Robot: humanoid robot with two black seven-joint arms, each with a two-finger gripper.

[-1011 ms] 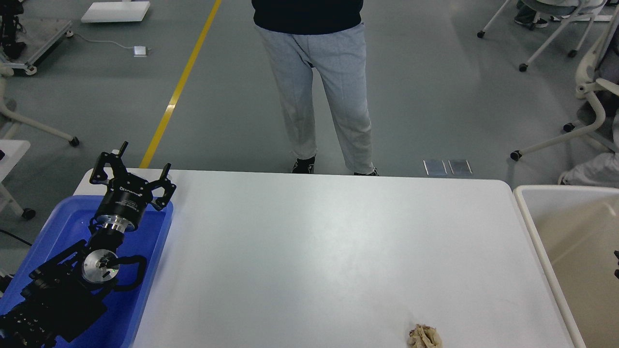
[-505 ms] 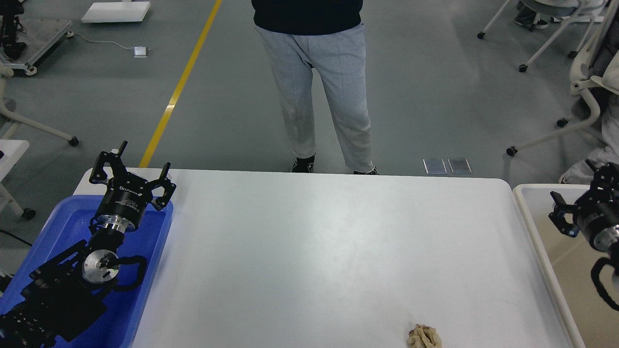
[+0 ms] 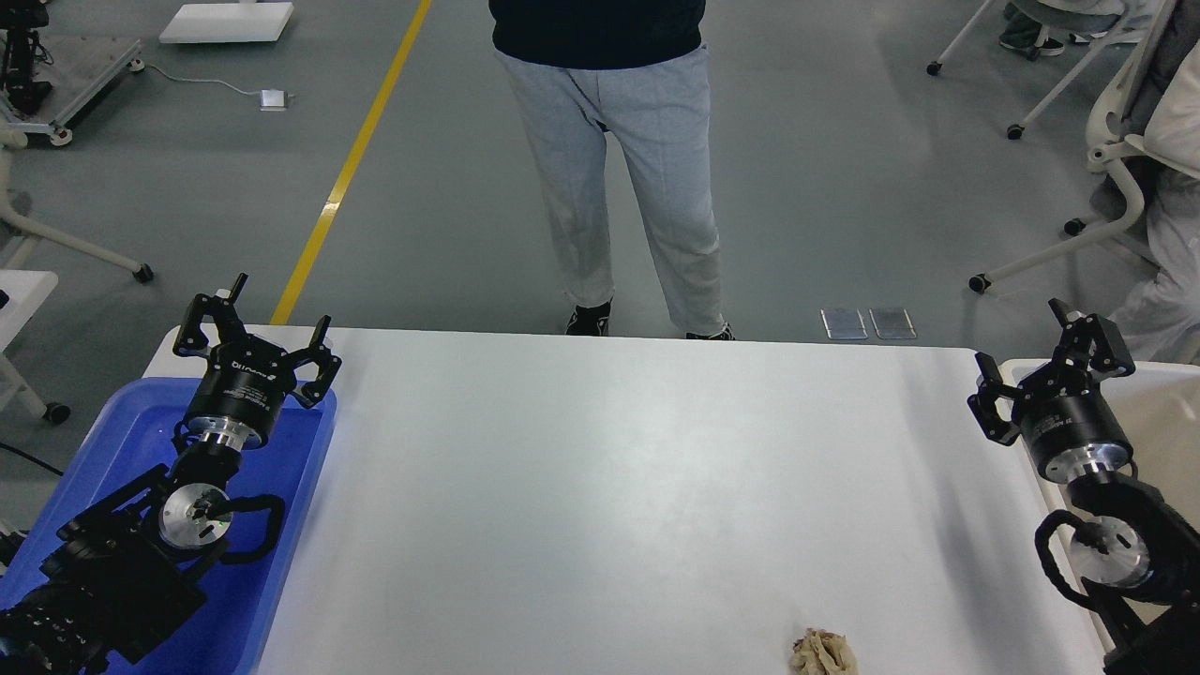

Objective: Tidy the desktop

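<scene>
The desktop is a wide white tabletop with rounded corners. A crumpled beige wad of paper lies on it at the near edge, right of centre. My left gripper is open and empty above the far end of the blue tray at the left. My right gripper is open and empty above the desktop's right edge, beside the beige bin. The wad is well below and left of the right gripper.
A person in grey trousers stands just beyond the far edge of the desktop. Office chairs stand on the floor at the far right. A yellow floor line runs at the back left.
My right arm has come into view from the right and moved left and up, from over the bin to the desktop's right edge. The left arm has not moved.
</scene>
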